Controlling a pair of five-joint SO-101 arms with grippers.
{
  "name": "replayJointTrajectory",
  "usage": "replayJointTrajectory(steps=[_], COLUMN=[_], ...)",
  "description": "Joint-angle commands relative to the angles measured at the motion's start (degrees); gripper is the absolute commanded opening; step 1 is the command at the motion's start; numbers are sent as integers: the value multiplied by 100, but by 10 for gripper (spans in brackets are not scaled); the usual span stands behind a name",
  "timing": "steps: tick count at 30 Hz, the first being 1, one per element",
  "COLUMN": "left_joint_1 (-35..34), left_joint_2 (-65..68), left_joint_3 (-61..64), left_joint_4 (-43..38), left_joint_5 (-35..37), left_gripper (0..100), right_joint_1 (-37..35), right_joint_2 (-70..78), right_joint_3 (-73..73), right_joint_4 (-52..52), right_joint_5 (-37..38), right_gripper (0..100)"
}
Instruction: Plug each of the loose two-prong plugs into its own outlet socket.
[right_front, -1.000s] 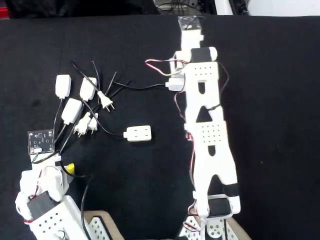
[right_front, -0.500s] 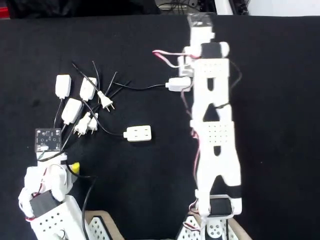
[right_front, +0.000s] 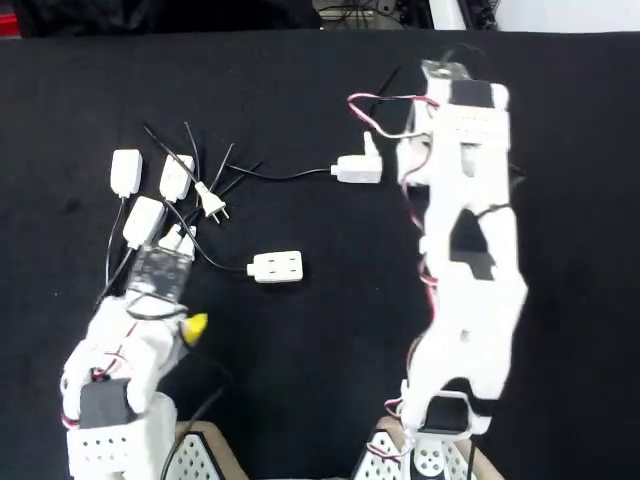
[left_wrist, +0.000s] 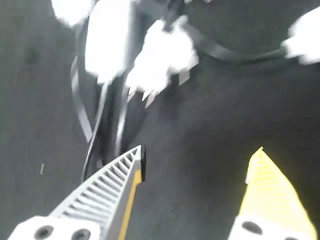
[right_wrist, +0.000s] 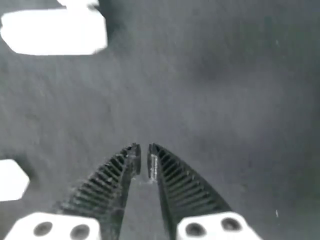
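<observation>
My left gripper (left_wrist: 200, 152) hangs spread wide just near of the paired plugs (left_wrist: 160, 55) at the table's left, probably on its way to the mid-table outlet socket. The outlet socket (right_front: 275, 266) lies to their right. My right gripper (right_wrist: 142, 148), nearly closed and empty, hangs far right.

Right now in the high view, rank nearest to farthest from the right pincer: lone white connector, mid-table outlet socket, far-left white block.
1. lone white connector, beside the arm of the right pincer.
2. mid-table outlet socket, table centre.
3. far-left white block, outer edge of the left cluster.
</observation>
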Motion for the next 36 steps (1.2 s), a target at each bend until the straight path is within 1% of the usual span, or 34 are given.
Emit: replayJointTrajectory(steps=[1, 3, 5, 7, 9, 10, 13, 14, 15, 17, 19, 22, 26, 30, 36], left_joint_1=[1015, 1420, 1657, 1763, 1833, 1877, 2009, 2053, 2114, 2193, 2202, 2185, 2185, 2185, 2193], left_joint_2=[18, 193, 589, 1213, 2031, 2505, 3991, 4448, 4897, 5626, 6136, 6760, 7429, 8088, 9442], left_joint_3=[-558, -681, -831, -998, -1270, -1455, -2167, -2404, -2589, -2818, -2862, -2862, -2932, -3345, -4312], left_joint_4=[-325, -396, -580, -879, -1222, -1345, -1530, -1530, -1530, -1705, -2145, -2936, -3640, -4237, -4255], left_joint_5=[35, 26, 0, -9, -281, -457, -1046, -1327, -1679, -2444, -3007, -3446, -4026, -4097, -4088], left_gripper=[329, 329, 329, 330, 330, 330, 330, 330, 330, 325, 325, 325, 325, 325, 325], right_joint_1=[264, 316, 343, 343, 316, 308, 308, 308, 308, 325, 316, 343, 422, 615, 677], right_joint_2=[-1033, -1499, -2018, -2598, -3196, -3468, -4198, -4391, -4549, -4769, -4813, -4752, -4453, -3925, -3292], right_joint_3=[778, 1341, 2026, 2844, 3732, 4207, 5631, 6044, 6413, 7055, 7477, 7723, 7767, 7741, 7354], right_joint_4=[123, 105, -70, -484, -1187, -1688, -3103, -3464, -3754, -4316, -4730, -4976, -5231, -5591, -5688], right_joint_5=[35, 281, 545, 712, 1064, 1459, 2954, 3323, 3455, 3437, 3437, 3156, 3103, 3121, 3121], right_gripper=[36, 34, 34, 34, 34, 35, 36, 36, 36, 36, 33, 32, 32, 32, 32])
